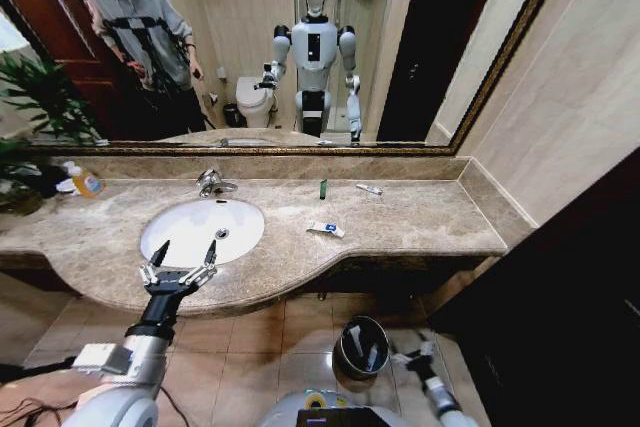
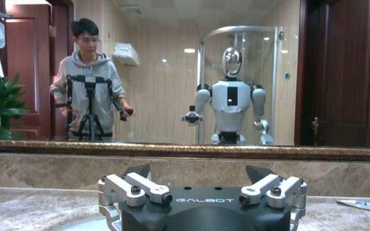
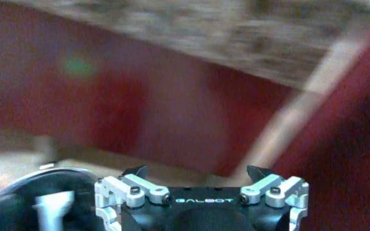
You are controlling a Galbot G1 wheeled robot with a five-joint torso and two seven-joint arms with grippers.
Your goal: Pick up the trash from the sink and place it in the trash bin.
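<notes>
Trash: flat white-blue packet [image 1: 325, 229], tiny green bottle [image 1: 323, 188], thin wrapped stick [image 1: 369, 189] on worktop [image 1: 420, 217], at 2 o'clock from left claw [image 1: 183, 255]. Left claw: fingers apart, at sink [image 1: 170, 232] front rim. Right claw [image 1: 402, 355]: fingers apart, beside trash bin [image 1: 361, 347] on floor.

Three trash items [image 1: 325, 229], one bin [image 1: 361, 346]

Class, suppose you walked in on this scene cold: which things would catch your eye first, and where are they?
The left gripper hangs open over the front rim of the white sink. On the brown counter to the sink's right lie a flat packet, a tiny green bottle and a thin stick. Down on the floor, the black trash bin sits beside the open right gripper.
</notes>
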